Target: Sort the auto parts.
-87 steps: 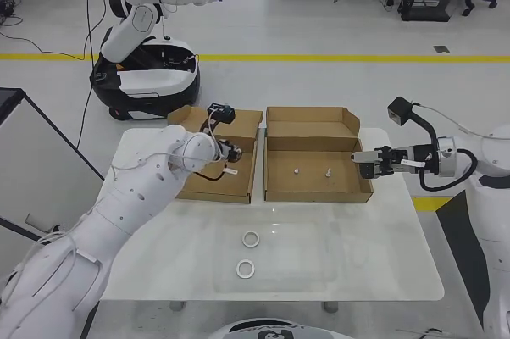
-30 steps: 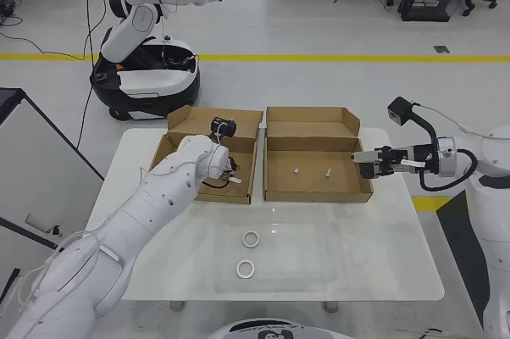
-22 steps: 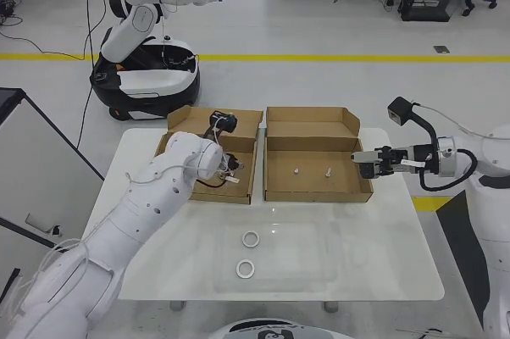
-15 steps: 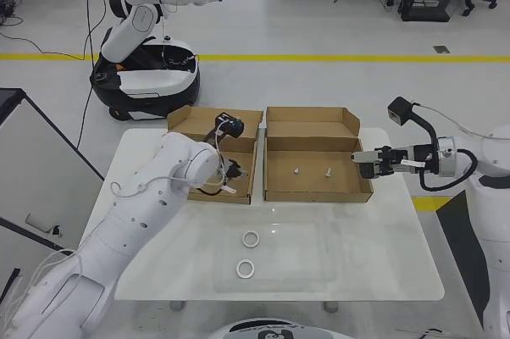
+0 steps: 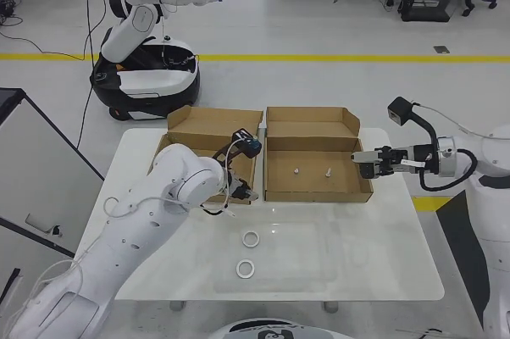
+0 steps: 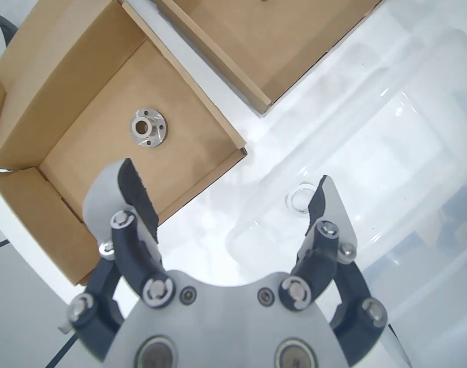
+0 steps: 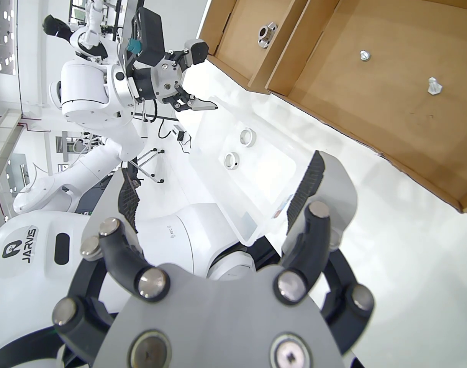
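Left end effector (image 6: 223, 183) has swung off the hub (image 6: 146, 127), over the box's front wall (image 6: 210, 172), jaws apart; ring (image 6: 292, 201) just beyond.

Brown cardboard boxes (image 5: 314, 142), silver flange (image 6: 146, 127), silver bolts (image 7: 363, 55), white rings (image 5: 251, 239), white table (image 5: 390, 246)

Your left arm (image 5: 157, 216) is stretched forward with the elbow bent, wrist turned so the left gripper (image 6: 224, 174) points down; its fingers (image 6: 135, 189) stand wide apart, nothing between the black pads; your right arm (image 5: 446, 155) comes in from the side, forearm roughly level; the right gripper (image 7: 222, 178) points toward the left one, its fingers (image 7: 313, 181) likewise spread and holding nothing; the two grippers are well apart.
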